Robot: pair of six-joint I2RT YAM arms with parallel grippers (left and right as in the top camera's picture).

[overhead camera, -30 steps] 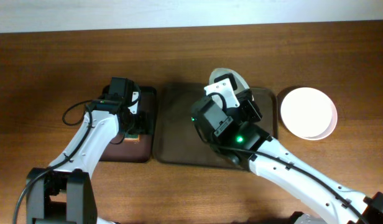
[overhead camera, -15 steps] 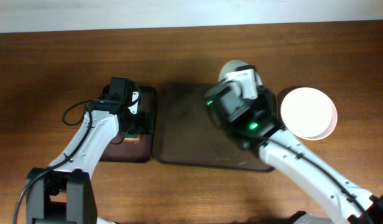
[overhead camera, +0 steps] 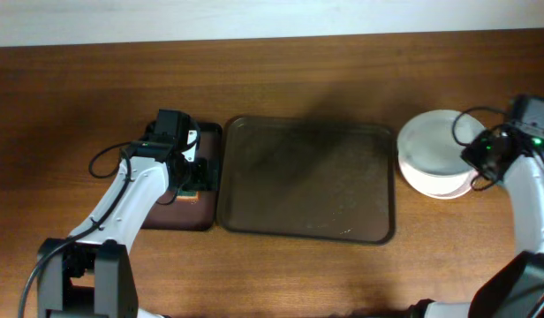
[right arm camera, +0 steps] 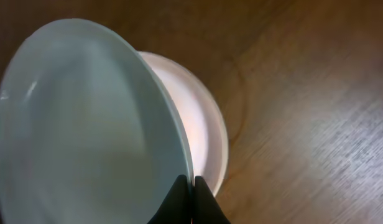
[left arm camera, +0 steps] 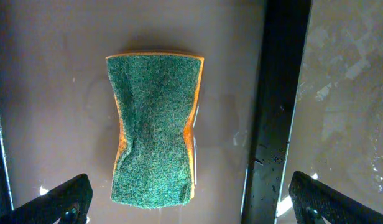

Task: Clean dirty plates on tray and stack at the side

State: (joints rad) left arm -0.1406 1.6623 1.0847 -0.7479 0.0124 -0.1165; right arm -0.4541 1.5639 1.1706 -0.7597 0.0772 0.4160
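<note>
Stacking: the right pincer (right arm camera: 193,191) grips a tilted plate (right arm camera: 86,118) by its rim over the other plates (right arm camera: 204,134) at the right edge of the table (overhead camera: 510,79). Next, lower it flat and release. Meanwhile the left pincer (left arm camera: 190,202) gapes above the sponge (left arm camera: 154,130).

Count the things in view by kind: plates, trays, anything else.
plates: 2 distinguishable, top plate pinched at its rim by the right gripper, tilted over the lower plate; cannot tell if more lie underneath
trays: 2, large brown tray and small dark tray
sponge: 1, on the small dark tray
total: 5
</note>
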